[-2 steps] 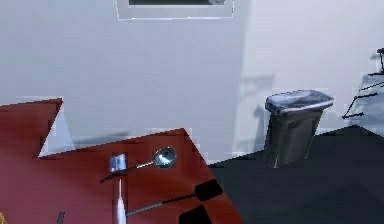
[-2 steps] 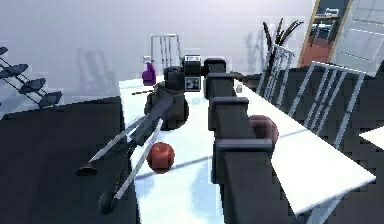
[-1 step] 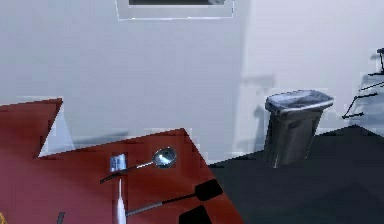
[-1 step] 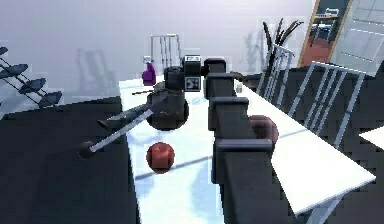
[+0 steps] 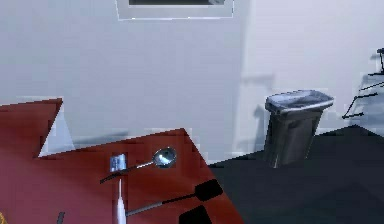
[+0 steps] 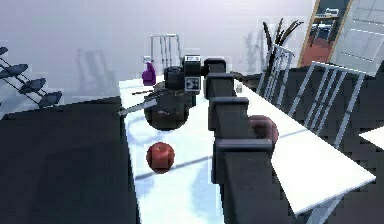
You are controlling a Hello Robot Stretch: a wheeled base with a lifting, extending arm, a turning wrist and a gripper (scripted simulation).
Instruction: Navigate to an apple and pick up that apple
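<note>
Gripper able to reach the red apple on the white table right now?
Probably yes: the apple lies on bare tabletop left of the arm, short of the gripper by the dark pot; retracting should do.

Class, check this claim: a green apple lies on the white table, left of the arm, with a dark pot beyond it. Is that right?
Wrong in one respect: the apple is red, not green, as the arm side view shows. It does lie on the white table, left of the arm, with the dark pot beyond it.
</note>
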